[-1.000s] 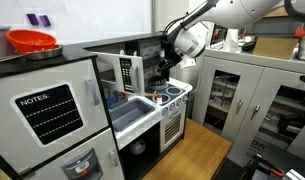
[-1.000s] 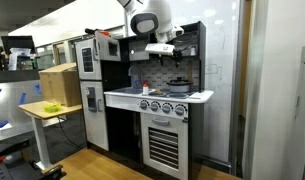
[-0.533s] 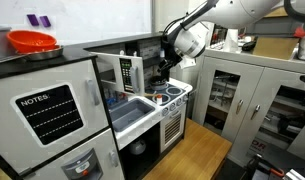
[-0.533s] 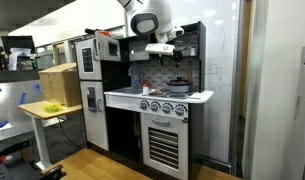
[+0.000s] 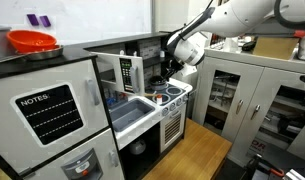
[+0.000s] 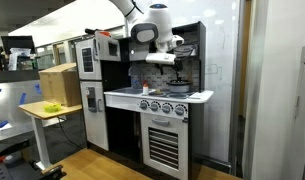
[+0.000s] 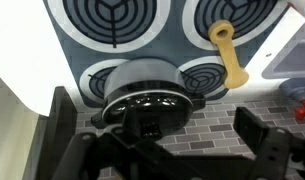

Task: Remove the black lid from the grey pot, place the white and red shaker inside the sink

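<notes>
Black and glossy, the black lid (image 7: 142, 100) sits on the grey pot (image 7: 142, 74), and both lie close to my fingers in the wrist view. My gripper (image 7: 152, 112) is spread wide with nothing in it; the left finger (image 7: 60, 108) stands over the pot's lid and its partner off to the right side of the pot. The pot rests on a white-ringed burner (image 7: 197, 75) of the toy stove, close to the brick-patterned back wall (image 7: 207, 140) under my wrist. Beyond the pot from me lie two bigger burners (image 7: 110, 20), and a tan spatula (image 7: 227, 50) lies across the one off to the side. In an exterior view my gripper (image 5: 170, 72) hangs above the stove end of the tabletop (image 5: 157, 112), with the sink (image 5: 132, 108) lower and off to one side of it.
</notes>
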Robot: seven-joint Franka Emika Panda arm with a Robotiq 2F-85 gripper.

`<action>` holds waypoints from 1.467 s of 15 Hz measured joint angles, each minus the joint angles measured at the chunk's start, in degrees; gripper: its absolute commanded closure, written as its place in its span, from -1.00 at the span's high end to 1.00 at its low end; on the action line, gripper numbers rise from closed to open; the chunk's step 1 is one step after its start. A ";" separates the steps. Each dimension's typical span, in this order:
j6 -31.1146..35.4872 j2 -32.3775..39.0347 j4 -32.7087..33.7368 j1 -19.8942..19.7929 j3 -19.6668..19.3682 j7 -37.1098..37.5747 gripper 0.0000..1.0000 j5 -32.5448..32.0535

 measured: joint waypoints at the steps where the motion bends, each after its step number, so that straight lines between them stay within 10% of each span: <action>1: 0.94 0.61 -0.01 0.07 0.00 -0.54 1.00 -0.31; 12: 14.56 3.02 1.94 0.92 3.18 -4.29 1.00 -0.32; 22: 16.00 10.21 13.64 -15.23 20.12 -20.88 1.00 10.28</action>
